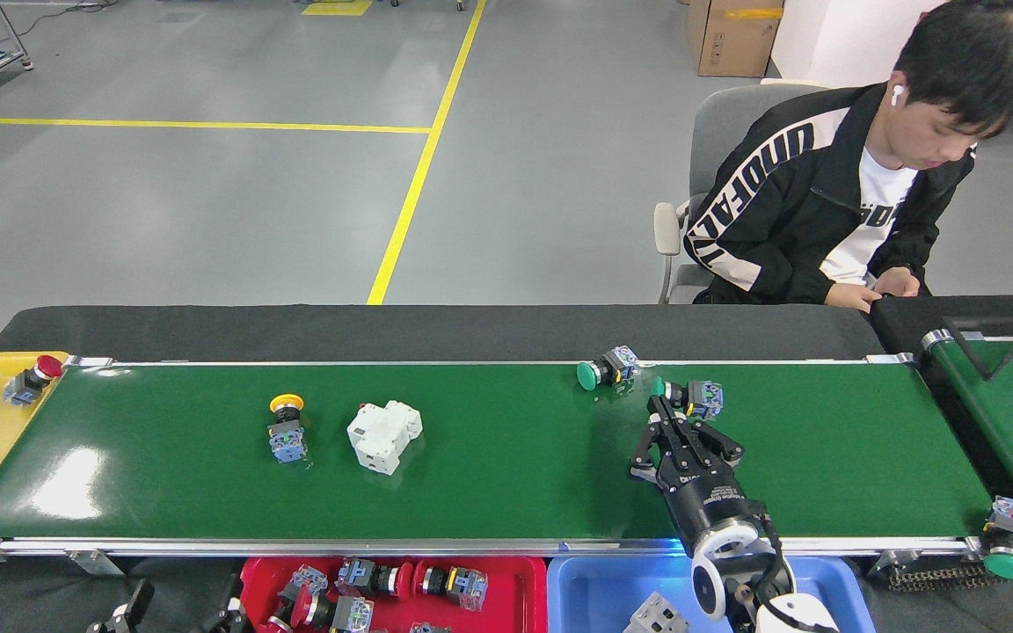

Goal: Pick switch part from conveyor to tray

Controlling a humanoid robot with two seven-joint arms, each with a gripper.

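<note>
Right gripper on a green switch part

Nearest, the red tray (520, 571) holds parts. On the conveyor (506, 492), the right gripper (670, 407) is clamped on a green switch part (693, 397); another green-capped part (605, 369) lies beyond, near the far rail.

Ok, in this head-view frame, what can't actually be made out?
- Left tool: cut off by the bottom edge, so open or shut is unreadable.
- Green-capped push-button switch at the right tool: the fingers cover part of it.
- Blue plastic tray: mostly cropped; the right arm hides the rest.
- Red plastic tray: its lower part is cut off.
</note>
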